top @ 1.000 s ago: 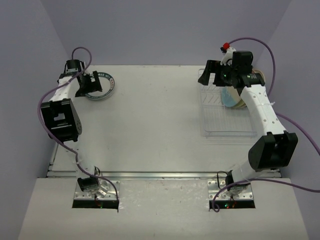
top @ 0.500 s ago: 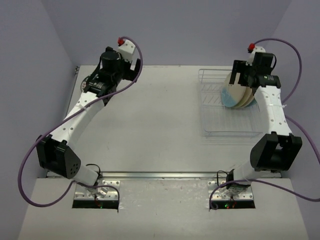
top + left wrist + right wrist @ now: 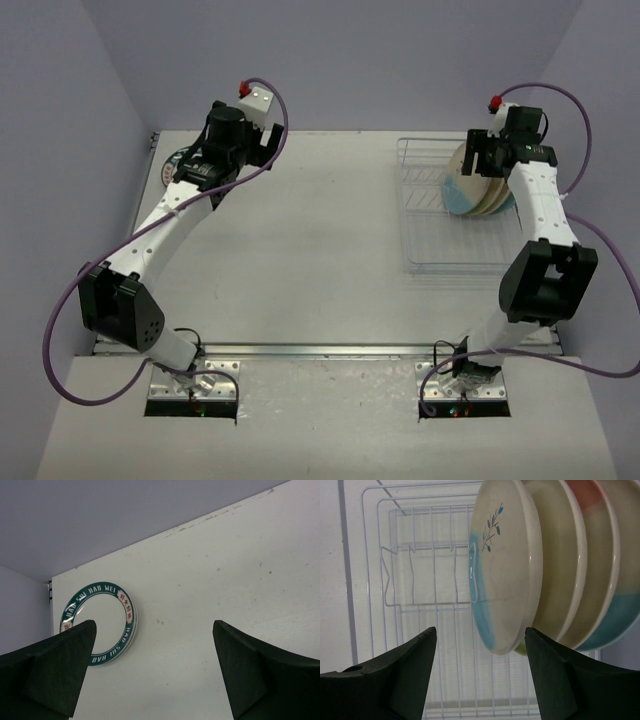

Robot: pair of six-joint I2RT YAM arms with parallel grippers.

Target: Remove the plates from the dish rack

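Observation:
Several plates stand on edge in the dish rack (image 3: 440,240) at the back right. In the right wrist view the front plate (image 3: 505,570) is cream with a light blue band and a leaf sprig. Cream, pinkish and light blue plates (image 3: 592,580) stand behind it among the rack's wires (image 3: 420,580). My right gripper (image 3: 480,630) (image 3: 483,155) is open above the front plate's edge, with one finger on each side and no contact. The white plate with the green rim (image 3: 97,622) (image 3: 170,165) lies flat on the table at the far left. My left gripper (image 3: 154,625) (image 3: 262,140) is open and empty to the right of it.
The rack's near half (image 3: 455,250) holds no plates. Purple walls close the table's back and sides. The table's back edge (image 3: 165,532) runs just behind the green-rimmed plate.

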